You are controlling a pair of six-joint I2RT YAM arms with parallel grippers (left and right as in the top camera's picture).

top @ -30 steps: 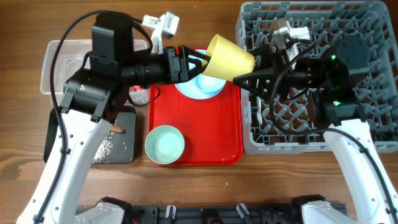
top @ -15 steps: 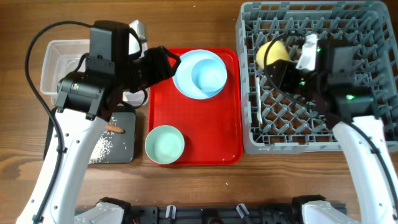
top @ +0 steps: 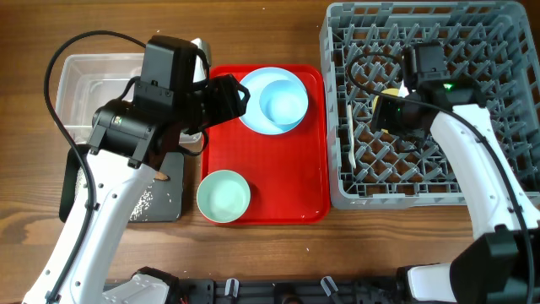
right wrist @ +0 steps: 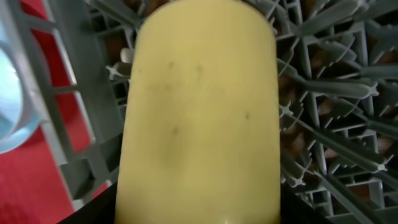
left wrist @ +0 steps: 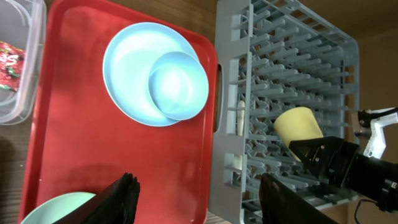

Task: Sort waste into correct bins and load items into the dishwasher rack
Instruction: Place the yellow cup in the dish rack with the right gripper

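Observation:
My right gripper is shut on the small yellow cup and holds it low among the pegs at the left middle of the grey dishwasher rack. The cup also shows in the left wrist view. My left gripper is open and empty above the red tray. The pale blue bowl sits on the pale blue plate. The mint-green bowl is at the tray's front left. A white spoon lies in the rack's left edge. The red wrapper lies in the clear tub. Rice grains and the sausage scrap lie on the black tray.
The flat red serving tray lies between the bins and the rack. My left arm hides part of the tub and black tray. No napkins are in view.
My right gripper carried the yellow cup from above the red tray into the rack and lowered it. My left gripper let it go and drew back left.

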